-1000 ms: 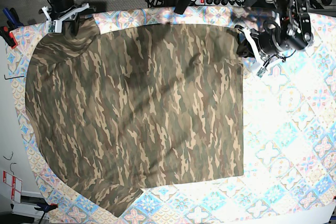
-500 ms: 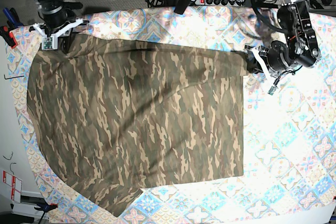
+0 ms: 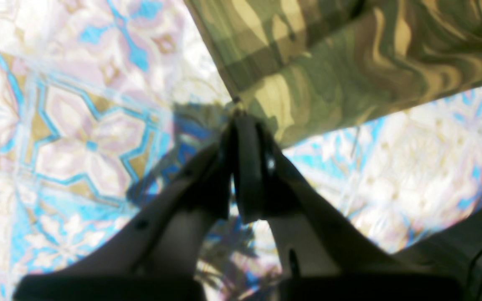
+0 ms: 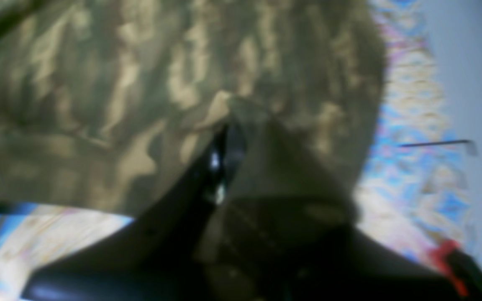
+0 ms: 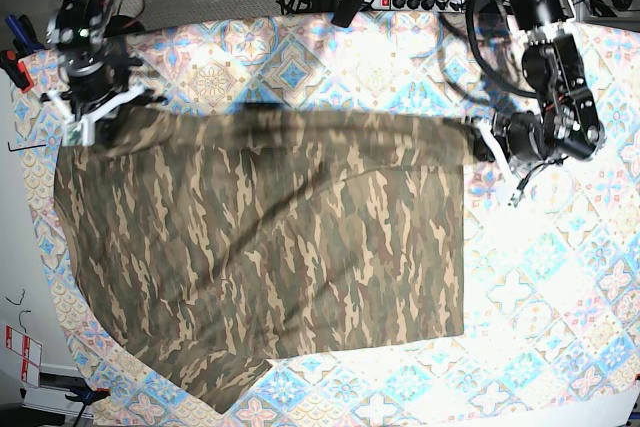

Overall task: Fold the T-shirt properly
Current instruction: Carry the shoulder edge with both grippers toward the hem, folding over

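Base view: the T-shirt (image 5: 260, 247) lies spread over the tablecloth (image 5: 560, 277), filling the left and centre of the frame, its far edge raised off the surface along the upper part. You hold that edge at both ends. The left gripper (image 5: 478, 139), at centre right of the frame, has its jaws pressed together on the shirt's corner; the left wrist view shows cloth pinched at the fingertips (image 3: 241, 121), with the fabric running off to the upper right. The right gripper (image 5: 92, 112), at upper left, is likewise clamped on the opposite corner; its wrist view, though blurred, shows camouflage cloth draped over the fingers (image 4: 228, 146).

Step in hand, by judgement: carrying the far edge over toward the near hem to make a fold across the body. The next move calls for you to bring both grippers down the frame together, keeping the edge taut and level between them, then lay it flat before letting go. Uneven travel would likely skew the fold.
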Robot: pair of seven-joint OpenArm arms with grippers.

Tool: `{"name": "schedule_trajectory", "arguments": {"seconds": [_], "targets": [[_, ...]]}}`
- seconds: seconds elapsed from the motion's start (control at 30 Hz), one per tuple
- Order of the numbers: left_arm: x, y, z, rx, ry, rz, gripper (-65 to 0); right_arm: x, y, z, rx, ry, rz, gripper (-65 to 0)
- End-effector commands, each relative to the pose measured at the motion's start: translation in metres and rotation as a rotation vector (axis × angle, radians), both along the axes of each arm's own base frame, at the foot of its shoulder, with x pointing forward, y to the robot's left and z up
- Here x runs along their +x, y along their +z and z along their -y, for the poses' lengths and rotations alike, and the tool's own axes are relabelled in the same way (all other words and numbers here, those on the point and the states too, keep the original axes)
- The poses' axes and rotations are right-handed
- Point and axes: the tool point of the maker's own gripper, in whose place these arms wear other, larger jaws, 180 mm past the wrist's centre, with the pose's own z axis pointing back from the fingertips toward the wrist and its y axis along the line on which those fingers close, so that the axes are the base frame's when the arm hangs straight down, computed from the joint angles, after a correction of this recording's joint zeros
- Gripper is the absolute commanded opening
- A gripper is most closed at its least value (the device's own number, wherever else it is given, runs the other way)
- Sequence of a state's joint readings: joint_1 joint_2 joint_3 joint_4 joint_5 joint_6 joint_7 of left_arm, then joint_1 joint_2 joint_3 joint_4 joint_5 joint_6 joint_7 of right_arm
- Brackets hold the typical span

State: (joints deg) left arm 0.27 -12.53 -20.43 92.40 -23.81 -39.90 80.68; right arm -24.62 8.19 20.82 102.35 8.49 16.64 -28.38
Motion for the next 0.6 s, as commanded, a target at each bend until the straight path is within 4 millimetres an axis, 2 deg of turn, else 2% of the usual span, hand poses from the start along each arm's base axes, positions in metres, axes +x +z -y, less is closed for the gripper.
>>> {"name": "schedule_trajectory", "arguments": {"seconds": [0.0, 0.23, 0.37, 0.57], "targets": [[0.013, 0.010, -0.003, -0.001, 0.001, 0.043, -63.2, 0.012, 0.015, 0.004, -0.018, 0.004, 0.049, -64.3], [0.035, 0.023, -0.002, -0.010, 0.006, 0.087, -63.2, 0.046, 0.036, 0.019, -0.048, -0.009, 0.071, -64.3], [0.046, 0.029, -0.009, 0.037, 0.013, 0.103, -63.1, 0.070, 0.053, 0.027, -0.063, -0.016, 0.085, -64.3], [0.062, 0.009, -0.003, -0.002, 0.038, 0.024, -63.1, 0.095, 0.046, 0.039, -0.044, -0.042, 0.056, -64.3]]}}
